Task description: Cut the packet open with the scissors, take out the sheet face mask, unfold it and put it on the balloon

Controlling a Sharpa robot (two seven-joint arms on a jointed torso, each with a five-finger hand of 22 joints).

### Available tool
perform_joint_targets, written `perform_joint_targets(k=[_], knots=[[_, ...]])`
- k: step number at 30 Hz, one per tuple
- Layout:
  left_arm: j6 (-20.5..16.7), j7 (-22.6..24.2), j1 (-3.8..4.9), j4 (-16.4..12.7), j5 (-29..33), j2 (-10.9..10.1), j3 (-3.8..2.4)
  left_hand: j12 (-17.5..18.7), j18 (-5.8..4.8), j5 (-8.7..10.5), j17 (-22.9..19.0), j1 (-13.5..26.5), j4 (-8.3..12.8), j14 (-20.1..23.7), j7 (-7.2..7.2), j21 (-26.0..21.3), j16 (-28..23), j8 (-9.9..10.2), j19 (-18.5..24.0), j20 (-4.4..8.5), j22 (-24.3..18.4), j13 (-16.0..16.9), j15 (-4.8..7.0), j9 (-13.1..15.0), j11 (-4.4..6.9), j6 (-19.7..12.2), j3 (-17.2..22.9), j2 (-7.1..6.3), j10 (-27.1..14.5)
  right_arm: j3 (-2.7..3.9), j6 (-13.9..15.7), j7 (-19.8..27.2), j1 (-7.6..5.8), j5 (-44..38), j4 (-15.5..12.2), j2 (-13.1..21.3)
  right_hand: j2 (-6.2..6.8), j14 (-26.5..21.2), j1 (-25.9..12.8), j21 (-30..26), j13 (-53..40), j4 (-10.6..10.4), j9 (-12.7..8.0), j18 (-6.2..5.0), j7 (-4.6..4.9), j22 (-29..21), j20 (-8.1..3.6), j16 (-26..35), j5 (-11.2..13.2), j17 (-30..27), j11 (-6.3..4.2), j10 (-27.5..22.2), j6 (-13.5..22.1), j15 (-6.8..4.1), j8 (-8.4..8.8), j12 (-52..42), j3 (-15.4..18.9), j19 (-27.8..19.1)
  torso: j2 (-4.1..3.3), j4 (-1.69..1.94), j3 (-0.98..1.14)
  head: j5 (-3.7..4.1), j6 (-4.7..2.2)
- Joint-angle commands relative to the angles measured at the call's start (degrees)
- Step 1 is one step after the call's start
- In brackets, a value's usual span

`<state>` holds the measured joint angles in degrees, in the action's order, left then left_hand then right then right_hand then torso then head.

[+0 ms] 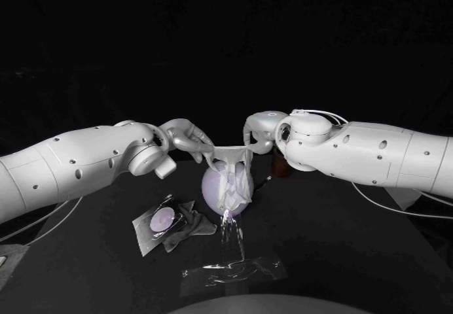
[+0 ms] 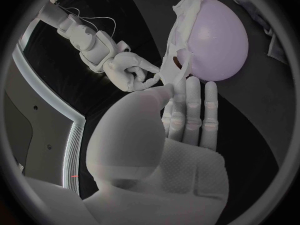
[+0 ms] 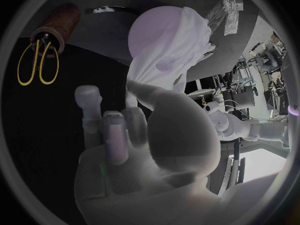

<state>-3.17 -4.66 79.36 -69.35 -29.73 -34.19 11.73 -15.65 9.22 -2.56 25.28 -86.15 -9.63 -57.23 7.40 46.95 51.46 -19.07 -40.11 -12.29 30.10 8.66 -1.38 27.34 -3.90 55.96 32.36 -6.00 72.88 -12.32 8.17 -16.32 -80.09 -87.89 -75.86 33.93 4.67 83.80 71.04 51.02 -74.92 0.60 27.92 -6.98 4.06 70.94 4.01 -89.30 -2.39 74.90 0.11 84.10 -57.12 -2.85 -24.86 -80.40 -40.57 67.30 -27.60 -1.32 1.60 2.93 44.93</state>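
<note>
Right hand (image 3: 131,150) pinches mask (image 3: 175,40); wrist view shows scissors (image 3: 39,61).

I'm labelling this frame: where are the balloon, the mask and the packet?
balloon (image 2: 215,40), left wrist view, bare lilac side.
mask (image 3: 172,45), right wrist view, middle of the white sheet.
packet (image 1: 156,226), head view, its printed face.

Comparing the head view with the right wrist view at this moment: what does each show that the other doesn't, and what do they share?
Head view, not the right wrist: the cut packet lying flat on the table beside the balloon. Right wrist, not the head: the yellow handles of the scissors, standing in a brown holder. Both: the sheet mask draped over the balloon, the right hand pinching one edge, and clear film on the table. In the head view the left hand holds the opposite edge.
</note>
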Motion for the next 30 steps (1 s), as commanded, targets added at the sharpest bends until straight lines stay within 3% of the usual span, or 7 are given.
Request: perform_joint_targets(k=[1, 8, 13, 20, 24, 27, 30], knots=[[-0.58, -0.56, 0.01, 0.95, -0.87, 0.47, -0.08, -0.47, 0.96, -0.21, 0.47, -0.31, 0.14, -0.39, 0.26, 1.23, 1.16, -0.11, 0.05, 0.21, 0.71, 0.17, 0.19, 6.09, 0.07, 0.08, 0.33, 0.06, -0.59, 0.0, -1.44, 0.92, 0.14, 0.38, 0.81, -0.39, -0.23, 5.38, -0.19, -0.56, -7.21, -0.48, 1.64, -1.14, 0.4, -0.18, 0.03, 0.16, -0.38, 12.63, 0.01, 2.08, 0.07, -0.06, -1.73, 0.72, 0.1, -0.75, -0.09, -0.08, 0.0, -0.02, 0.07], [0.73, -1.4, -0.2, 2.63, -1.04, 1.42, -0.04, -0.85, 1.09, -0.19, 1.56, 0.31, 0.24, -1.42, 0.18, 3.57, 3.72, 0.13, -0.19, 0.51, 2.27, 0.42, 0.45, 6.19, 0.15, 0.16, 0.42, -0.12, -0.99, -0.01, 0.49, 1.17, 0.55, 1.86, 2.24, -1.02, -0.05, 4.63, -0.28, -3.01, -4.07, -1.2, 1.31, -1.47, 1.11, -1.18, 0.25, 0.96, -0.38, 10.6, 0.6, 0.42, 2.04, 0.43, -0.43, 5.1, 0.75, -1.94, -0.06, -0.02, 0.05, 0.0, 0.26], [2.29, -2.1, -0.56, 3.2, -1.29, 1.97, 0.34, -1.1, 1.18, -0.2, 2.63, 1.01, 0.08, -2.85, -0.06, 5.2, 6.64, 0.16, -0.77, 0.79, 3.26, 0.59, 0.82, 6.44, 0.35, 0.14, 0.21, -0.39, -1.24, -0.01, 1.21, 1.2, 0.86, 3.03, 3.21, -1.63, 0.19, 4.26, -0.23, -4.27, -3.49, -1.42, 1.24, -1.62, 1.42, -1.68, 0.4, 1.36, -0.37, 9.63, 0.88, 0.1, 2.73, 0.69, 0.11, 5.98, 1.56, -2.52, -0.01, -0.08, 0.06, 0.03, 0.22], [2.6, -3.07, -1.04, 3.8, -1.82, 2.35, 0.54, -0.97, 1.09, -0.19, 3.29, 2.78, -1.18, -3.05, -0.1, 5.47, 8.55, 0.42, -0.64, 0.76, 3.46, 0.59, 0.74, 6.56, 0.21, -0.35, -0.36, -0.89, -2.07, -0.01, 1.34, 1.47, 1.26, 5.31, 4.21, -2.19, 0.9, 3.34, -1.01, -7.54, -1.3, -2.42, 0.77, -2.05, 2.24, -3.06, 0.72, 2.32, -0.36, 7.4, 1.58, -1.39, 4.45, 1.27, 1.62, 9.21, 3.55, -4.22, 0.02, -0.01, 0.05, -0.07, 0.28], [1.38, -3.81, -1.16, 4.26, -2.67, 2.65, 0.57, -0.46, 1.06, -0.17, 3.55, 4.84, -2.97, -2.73, 0.53, 5.01, 9.37, 1.34, -0.43, 0.58, 3.18, 0.46, 0.29, 6.17, -0.37, -1.57, -1.28, -1.85, -3.61, -0.02, 0.81, 1.64, 1.42, 6.52, 4.54, -2.39, 2.61, 1.76, -3.36, -12.13, 1.75, -4.78, -0.49, -2.56, 3.76, -5.11, 1.28, 3.9, -0.39, 3.95, 2.83, -3.67, 7.07, 2.4, 4.49, 13.71, 6.42, -6.75, 0.02, -0.04, 0.02, -0.12, 0.35], [0.19, -4.5, -1.21, 4.57, -3.56, 2.89, 0.58, 0.42, 1.11, -0.19, 3.77, 6.96, -5.23, -2.36, 1.84, 4.33, 10.21, 3.12, -0.45, 0.38, 2.7, 0.1, -0.71, 5.3, -1.57, -3.93, -2.44, -3.2, -6.24, -0.02, 0.12, 1.62, 1.54, 7.1, 4.75, -2.54, 3.83, 0.17, -4.49, -15.83, 4.52, -6.12, -1.45, -2.94, 4.68, -6.8, 1.74, 5.45, -0.29, 0.73, 3.73, -5.82, 9.35, 3.1, 6.71, 17.76, 8.06, -8.84, 0.03, 0.01, 0.02, -0.11, 0.41], [-1.11, -5.06, -1.26, 5.08, -4.13, 3.16, 0.59, 0.45, 1.15, -0.18, 3.85, 8.05, -6.6, -2.14, 2.66, 3.92, 10.72, 4.24, -0.62, 0.25, 2.38, 0.07, -1.23, 4.7, -2.18, -5.36, -3.17, -3.86, -6.98, -0.03, -0.33, 1.42, 1.72, 7.46, 5.02, -2.69, 4.23, -0.8, -4.58, -16.8, 5.99, -7.02, -2.1, -2.91, 4.97, -7.23, 2.17, 6.34, -0.39, -0.84, 4.04, -7.07, 10.58, 3.49, 8.24, 19.88, 9.08, -9.3, 0.01, -0.01, 0.04, -0.18, 0.35]])
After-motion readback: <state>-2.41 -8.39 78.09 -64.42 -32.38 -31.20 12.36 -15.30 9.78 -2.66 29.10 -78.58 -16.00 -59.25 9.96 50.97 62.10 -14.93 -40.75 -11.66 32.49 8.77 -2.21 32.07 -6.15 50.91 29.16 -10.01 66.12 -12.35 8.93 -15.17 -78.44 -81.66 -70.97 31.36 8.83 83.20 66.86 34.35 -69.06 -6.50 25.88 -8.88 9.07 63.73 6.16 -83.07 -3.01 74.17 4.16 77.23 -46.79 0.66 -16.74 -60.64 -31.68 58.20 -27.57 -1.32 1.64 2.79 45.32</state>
